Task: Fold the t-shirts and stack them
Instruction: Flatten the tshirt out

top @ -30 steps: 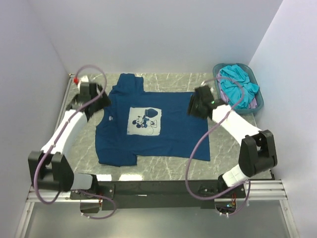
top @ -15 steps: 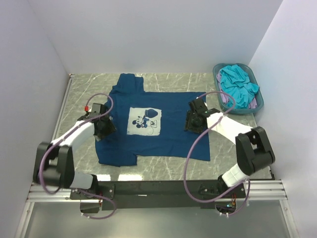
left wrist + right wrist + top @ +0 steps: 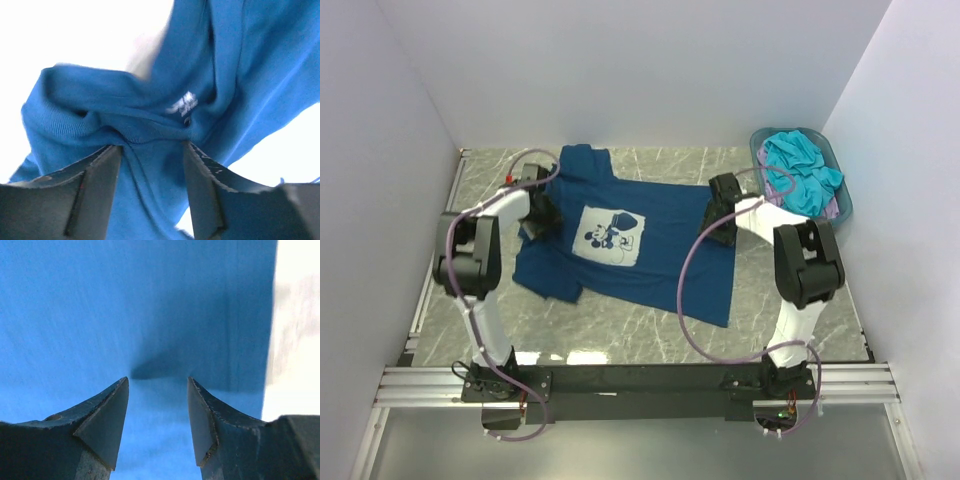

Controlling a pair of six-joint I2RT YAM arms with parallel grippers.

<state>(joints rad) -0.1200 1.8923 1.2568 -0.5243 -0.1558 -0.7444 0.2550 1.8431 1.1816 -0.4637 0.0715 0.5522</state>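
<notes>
Marble table [image 3: 800, 310] between white walls: navy tee [image 3: 640, 265] lies spread print-up toward the far edge, first fold about to start.
From above, the left gripper [image 3: 542, 212] is at the tee's collar and the right gripper [image 3: 720, 215] is on its hem side, toward the far-right corner. In the left wrist view the fingers [image 3: 97, 190] are parted astride the bunched collar; I cannot tell if they pinch it. In the right wrist view the fingers [image 3: 100, 425] are apart, tips on flat cloth. Both likely need to pinch before lifting.

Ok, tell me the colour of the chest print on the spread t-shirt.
Chest print: white with a dark blue figure; top external view.

Navy tee [image 3: 630, 250] spread flat, print up
</notes>
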